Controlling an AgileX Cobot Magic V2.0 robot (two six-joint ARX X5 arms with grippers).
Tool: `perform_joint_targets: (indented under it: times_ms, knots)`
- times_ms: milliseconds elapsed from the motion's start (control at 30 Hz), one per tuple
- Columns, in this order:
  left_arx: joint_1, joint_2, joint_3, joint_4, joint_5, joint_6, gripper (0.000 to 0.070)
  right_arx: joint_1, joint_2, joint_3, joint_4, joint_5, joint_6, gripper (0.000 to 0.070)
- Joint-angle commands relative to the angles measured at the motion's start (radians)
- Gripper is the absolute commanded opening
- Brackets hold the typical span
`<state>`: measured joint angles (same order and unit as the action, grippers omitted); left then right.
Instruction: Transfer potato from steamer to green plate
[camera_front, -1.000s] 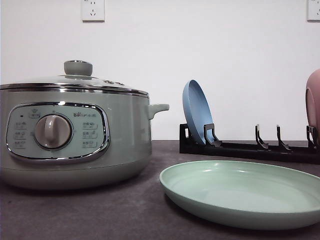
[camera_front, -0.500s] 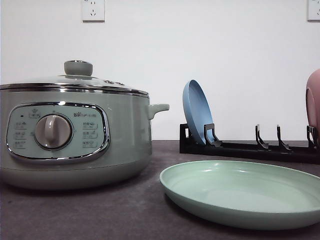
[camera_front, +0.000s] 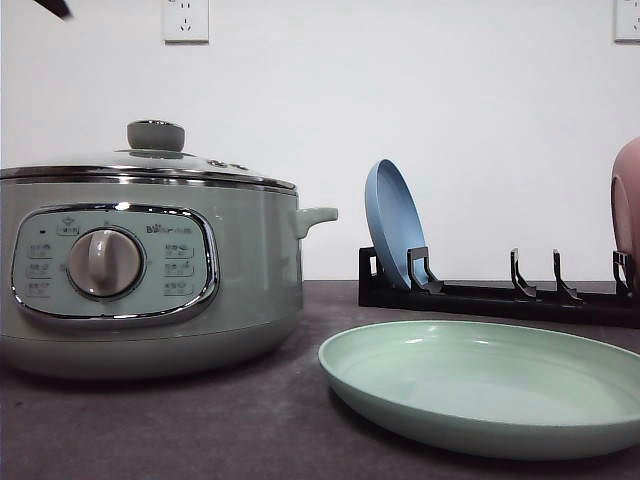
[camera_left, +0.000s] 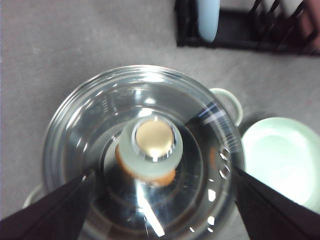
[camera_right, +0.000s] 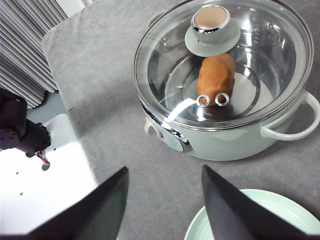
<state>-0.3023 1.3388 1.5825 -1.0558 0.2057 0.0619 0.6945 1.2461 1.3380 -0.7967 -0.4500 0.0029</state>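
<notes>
The steamer stands at the left of the table with its glass lid on. Through the lid I see the orange-brown potato lying inside; in the left wrist view a sliver of potato shows under the lid knob. The green plate lies bare to the right of the steamer. My left gripper hangs open straight above the knob, well apart from it. My right gripper is open, high over the table between steamer and green plate.
A black dish rack at the back right holds an upright blue plate and a pink dish at the right edge. A dark arm tip pokes in at the front view's top left. The steamer's side handle faces the rack.
A dark arm tip has come into the top left corner of the front view. Steamer, lid and plates have not moved.
</notes>
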Motion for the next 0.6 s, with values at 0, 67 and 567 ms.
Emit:
perform_joint_targets:
  times_ms: [0, 67, 567]
  knots:
    - [-0.022, 0.049, 0.044, 0.0, -0.023, 0.016, 0.0555, 0.009, 0.01, 0.019, 0.005, -0.001, -0.014, 0.0288]
    - [-0.042, 0.093, 0.059, 0.0, -0.049, 0.016, 0.0555, 0.009, 0.01, 0.019, 0.003, -0.001, -0.014, 0.0288]
    - [-0.103, 0.282, 0.062, 0.008, -0.133, 0.03, 0.0552, 0.009, 0.01, 0.019, 0.002, 0.006, -0.016, 0.0288]
